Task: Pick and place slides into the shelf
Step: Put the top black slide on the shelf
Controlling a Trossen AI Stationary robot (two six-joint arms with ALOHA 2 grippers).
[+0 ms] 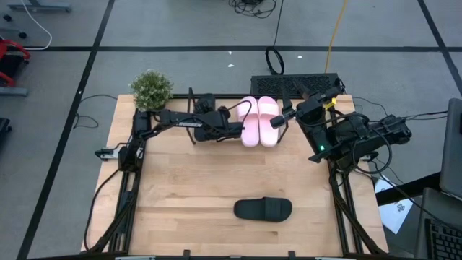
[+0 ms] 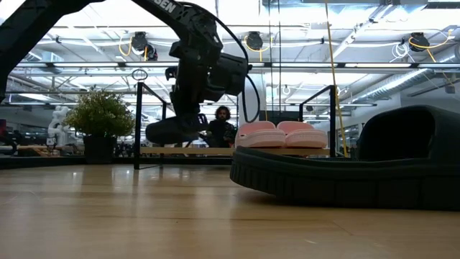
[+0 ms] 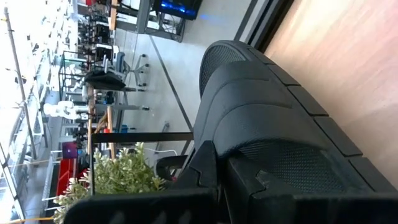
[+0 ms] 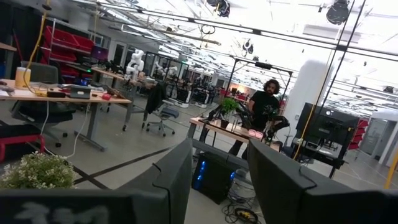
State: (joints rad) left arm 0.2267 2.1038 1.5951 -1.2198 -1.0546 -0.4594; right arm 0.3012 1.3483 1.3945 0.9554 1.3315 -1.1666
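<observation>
Black slide (image 2: 172, 130) is held clamped in left gripper's (image 1: 232, 130) fingers (image 3: 205, 168) above the shelf (image 2: 215, 152), beside the pink slides (image 1: 258, 120); lowering onto its board is judged next. Right gripper's (image 1: 289, 115) fingers (image 4: 171, 177) are apart.

Overhead, table-level, two wrist views—

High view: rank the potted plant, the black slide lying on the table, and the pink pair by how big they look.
1. Pink pair, as one patch.
2. Black slide on the table.
3. Potted plant.
The first two look close in size, so that ranking is unsure.
</observation>
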